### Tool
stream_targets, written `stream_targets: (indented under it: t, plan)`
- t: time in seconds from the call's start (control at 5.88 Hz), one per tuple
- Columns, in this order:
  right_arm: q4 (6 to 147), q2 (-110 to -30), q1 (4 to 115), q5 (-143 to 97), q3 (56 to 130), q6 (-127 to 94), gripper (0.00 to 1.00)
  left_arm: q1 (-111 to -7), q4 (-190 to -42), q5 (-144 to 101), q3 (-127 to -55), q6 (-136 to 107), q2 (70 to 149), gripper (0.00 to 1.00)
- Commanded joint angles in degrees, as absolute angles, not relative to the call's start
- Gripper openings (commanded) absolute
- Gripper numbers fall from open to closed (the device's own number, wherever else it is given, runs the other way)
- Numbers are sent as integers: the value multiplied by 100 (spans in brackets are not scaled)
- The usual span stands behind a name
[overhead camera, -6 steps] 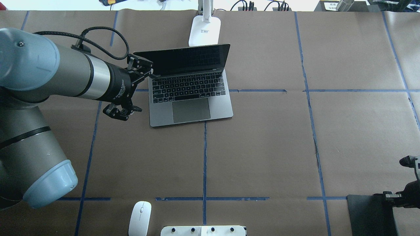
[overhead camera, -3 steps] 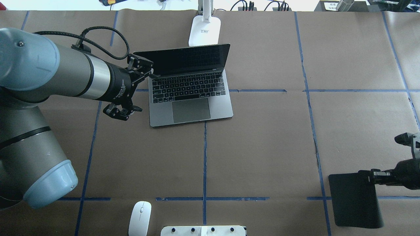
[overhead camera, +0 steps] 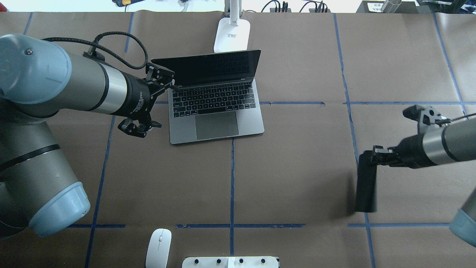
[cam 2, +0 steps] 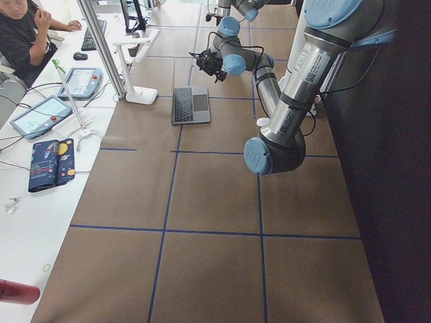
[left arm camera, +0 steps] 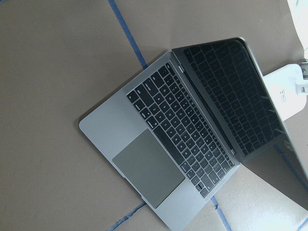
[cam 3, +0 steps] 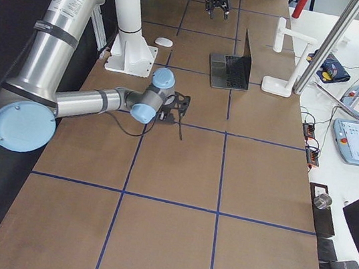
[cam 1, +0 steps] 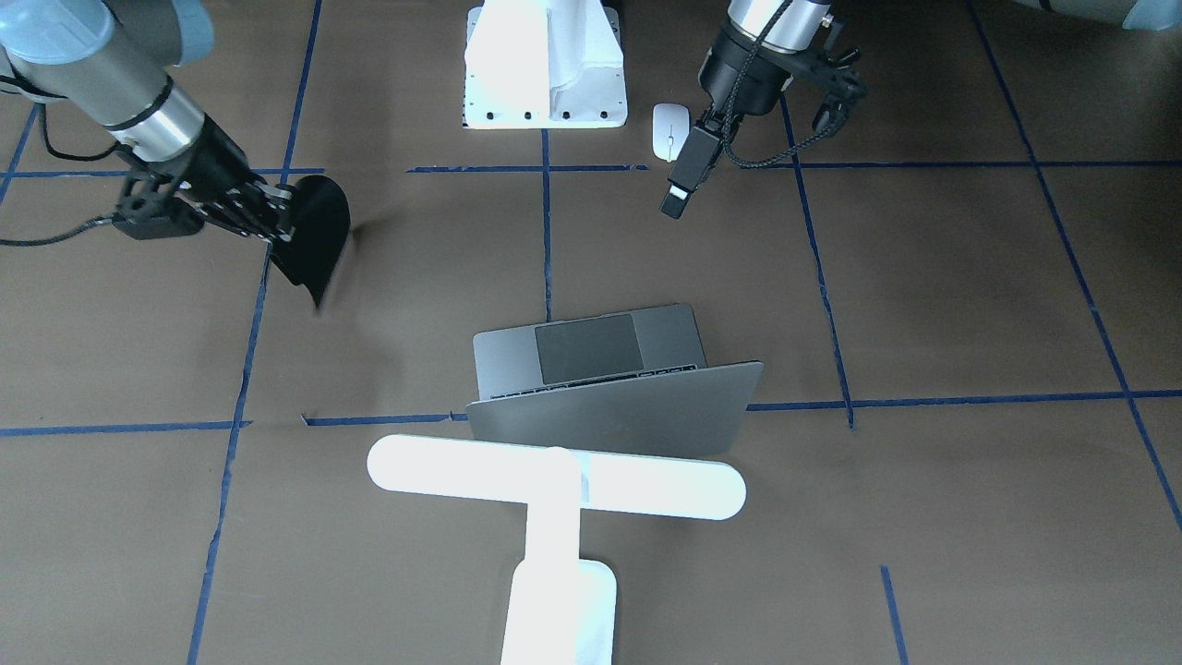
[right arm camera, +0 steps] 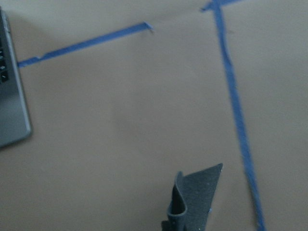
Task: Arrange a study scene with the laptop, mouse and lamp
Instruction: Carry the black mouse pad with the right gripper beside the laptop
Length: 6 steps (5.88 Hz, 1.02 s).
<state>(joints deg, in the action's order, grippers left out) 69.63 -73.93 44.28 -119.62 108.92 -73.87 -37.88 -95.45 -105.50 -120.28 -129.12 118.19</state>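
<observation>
Since the earlier frames the right gripper (overhead camera: 373, 156) moves up and inward from the near right corner of the brown paper-covered table (overhead camera: 297, 167), carrying the flat black rectangular mat (overhead camera: 366, 186) with it. That mat lay broad and flat half a second ago; now it hangs edge-on from the clamp as a narrow dark strip. Whether its lower end touches the paper cannot be told. The right gripper's fingers are pinched together on the mat's upper edge, and the right forearm reaches in nearly level from the right side, wrist pointing toward the table's middle.

The thin grey metal laptop (overhead camera: 215, 111) sits open at the far middle of the table, dark screen raised, well apart from the right gripper. It lies well below the left gripper (overhead camera: 163, 105), whose fingers are spread wide in the air, high above the table. The left arm stretches across from the left, barely shifted from before.

The bright white T-shaped desk lamp (cam 1: 554, 480) stands just behind the laptop's lid, unmoved. The small glossy white oval mouse (overhead camera: 158, 247) rests at the near edge, just beside the white boxy pedestal (overhead camera: 230, 261), well apart from both grippers and where it was
</observation>
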Motion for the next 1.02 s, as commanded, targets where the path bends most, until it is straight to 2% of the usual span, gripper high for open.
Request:
stream_targets:
  t: [0.0, 0.34, 0.51, 0.68, 0.85]
  plan:
    - [7840, -5610, 4745, -11927, 9638, -6675, 0, -3788, -9545, -10547, -12015, -12902, 11813, 100]
    - [7866, -5222, 5043, -11707, 8356, -5281, 0, -3797, -9536, -10547, -12041, -12902, 11821, 100]
    - [7849, -5247, 5088, -11655, 7862, -4673, 8, -3797, -9527, -10556, -12085, -12911, 11839, 100]
    - [7944, -5186, 5324, -11654, 7753, -4032, 98, -3797, -9527, -10556, -12128, -12920, 11848, 100]
    - [8172, -4724, 5300, -11741, 7534, -4382, 100, -3806, -9527, -10556, -12138, -12911, 11830, 100]
